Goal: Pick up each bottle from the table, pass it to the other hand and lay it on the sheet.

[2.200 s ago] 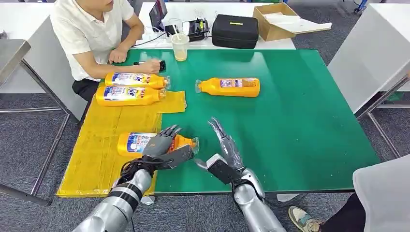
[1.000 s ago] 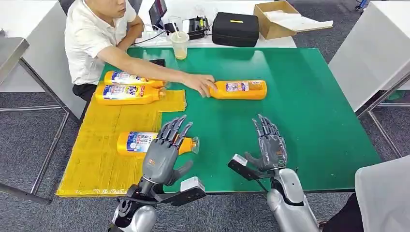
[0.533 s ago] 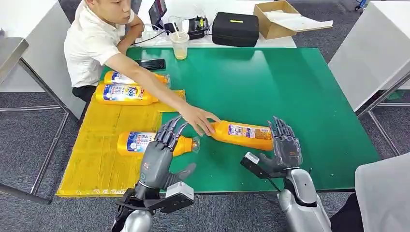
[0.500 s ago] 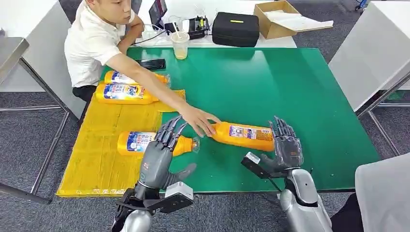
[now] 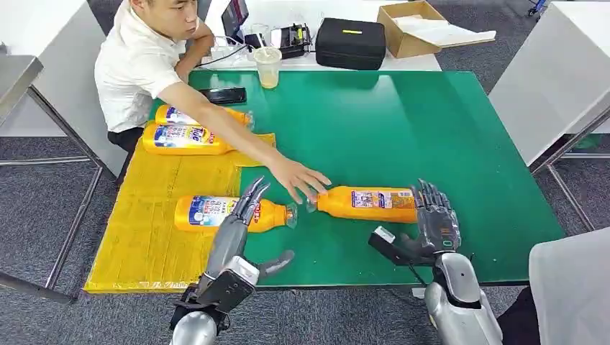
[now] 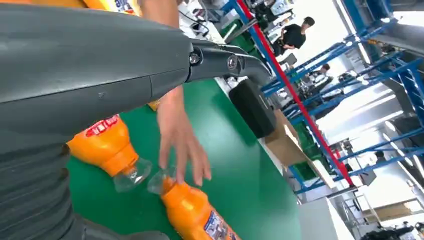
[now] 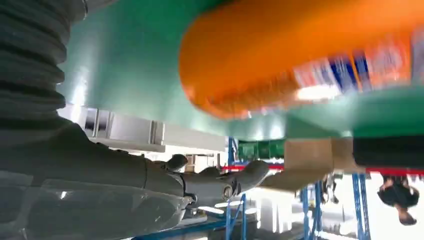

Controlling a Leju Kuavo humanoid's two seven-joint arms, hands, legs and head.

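On green table [image 5: 446,129], lying flat toward the near edge, orange bottle [image 5: 367,203] — clear cap pointing at yellow sheet [image 5: 147,237], base just beside right hand [image 5: 435,219], fingers apart and upright, gripping nothing. Near that bottle's cap, a person's hand [image 5: 302,180] with fingers spread, and beyond the cap toward the sheet, left hand [image 5: 241,223] likewise spread and empty, raised over another bottle [image 5: 216,212] lying on the sheet. At the sheet's far end — two more bottles [image 5: 183,138] side by side.
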